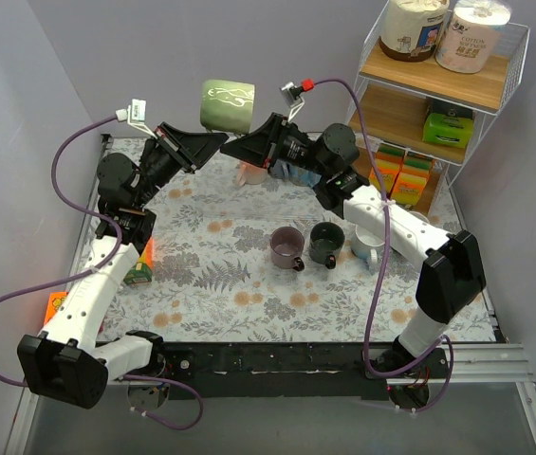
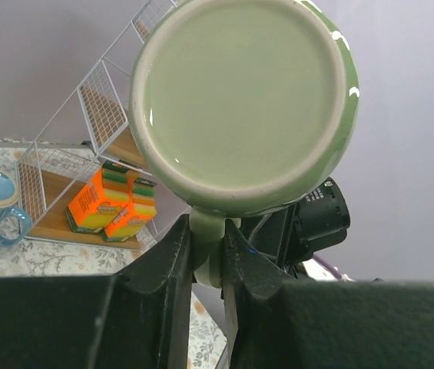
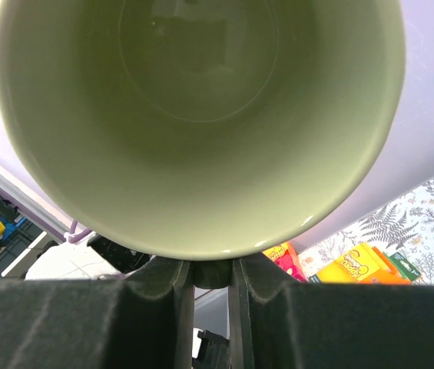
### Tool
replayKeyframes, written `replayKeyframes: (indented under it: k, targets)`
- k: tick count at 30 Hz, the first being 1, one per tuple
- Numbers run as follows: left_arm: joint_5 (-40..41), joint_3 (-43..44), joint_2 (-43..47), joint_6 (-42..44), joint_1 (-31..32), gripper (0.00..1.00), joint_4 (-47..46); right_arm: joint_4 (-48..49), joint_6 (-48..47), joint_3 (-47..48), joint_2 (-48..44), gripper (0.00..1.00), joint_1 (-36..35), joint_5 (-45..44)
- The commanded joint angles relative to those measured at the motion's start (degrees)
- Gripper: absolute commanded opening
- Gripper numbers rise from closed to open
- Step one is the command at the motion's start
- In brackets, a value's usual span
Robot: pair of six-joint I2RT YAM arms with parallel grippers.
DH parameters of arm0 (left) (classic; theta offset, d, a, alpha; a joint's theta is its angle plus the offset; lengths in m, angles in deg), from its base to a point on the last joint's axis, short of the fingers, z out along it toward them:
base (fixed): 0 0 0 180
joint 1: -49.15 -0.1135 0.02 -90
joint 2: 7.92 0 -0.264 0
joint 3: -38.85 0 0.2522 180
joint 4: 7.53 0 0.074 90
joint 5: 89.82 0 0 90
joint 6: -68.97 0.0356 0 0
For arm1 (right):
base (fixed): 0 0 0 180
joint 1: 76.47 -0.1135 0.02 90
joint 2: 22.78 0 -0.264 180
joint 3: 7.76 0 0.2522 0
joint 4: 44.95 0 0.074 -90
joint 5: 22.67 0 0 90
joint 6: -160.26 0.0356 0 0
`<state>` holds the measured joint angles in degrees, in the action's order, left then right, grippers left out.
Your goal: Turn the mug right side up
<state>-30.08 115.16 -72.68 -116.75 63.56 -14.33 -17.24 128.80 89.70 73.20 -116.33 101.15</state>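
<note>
One green mug (image 1: 228, 104), held aloft over the far side of the fern-print table (image 1: 211, 284), lying on its side: base toward the left arm, mouth toward the right arm, handle downward. Left gripper (image 2: 207, 240): jaws clamped on the handle. Right gripper (image 3: 210, 270): jaws drawn narrow about a shadowed piece just under the rim, apparently the same handle. Also on the table, in a row: purple mug (image 1: 286, 246), dark mug (image 1: 325, 243), white mug (image 1: 367, 242).

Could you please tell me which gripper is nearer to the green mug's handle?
Neither. The left gripper has its jaws shut on the handle, at the green mug's base end; the right gripper pinches the same handle just under the rim, at the open end.
</note>
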Motion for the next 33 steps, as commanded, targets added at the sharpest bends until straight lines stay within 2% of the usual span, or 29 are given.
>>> replayKeyframes:
  k: [1,5,10,12,15,16,19,26,30,33]
  targets:
    - [-0.59,-0.40,3.49,2.12,0.88,0.14,-0.72,-0.33,-1.76,-0.38,-3.52,0.01,-0.31,-3.06]
    - [0.02,-1.72,4.80,3.35,0.88,0.33,1.30,-4.29,-3.61,-2.48,-5.28,0.01,-0.31,-4.81]
    - [0.29,-4.79,6.83,5.36,0.88,0.44,3.59,-3.43,-2.82,-5.56,-7.30,0.01,-0.31,-4.12]
    - [0.73,-5.67,7.97,5.98,0.88,0.55,4.99,-3.15,-1.68,-7.40,-7.65,0.01,-0.31,-3.94]
    - [1.43,-7.78,10.25,8.70,0.88,0.64,8.59,-3.15,-1.33,-10.21,-8.88,0.01,-0.31,-4.12]
    - [2.04,-8.31,11.04,9.49,0.88,0.75,11.39,-3.24,-1.24,-11.09,-9.23,0.01,-0.31,-4.12]
    - [3.10,-13.48,15.00,12.84,0.79,0.96,13.43,-5.70,-2.20,-12.86,-10.20,0.01,-0.31,-4.73]
    - [9.77,-21.58,20.71,13.90,0.88,0.98,23.45,-10.79,-9.84,-18.30,-11.96,0.01,1.10,-4.29]
    - [17.94,-21.94,22.21,13.54,0.88,0.98,31.79,-12.02,-11.08,-22.52,-13.10,0.01,1.18,-3.42]
    - [28.12,-20.54,23.26,11.88,0.79,0.98,39.87,-15.35,-13.27,-25.16,-13.72,0.01,1.01,-3.41]
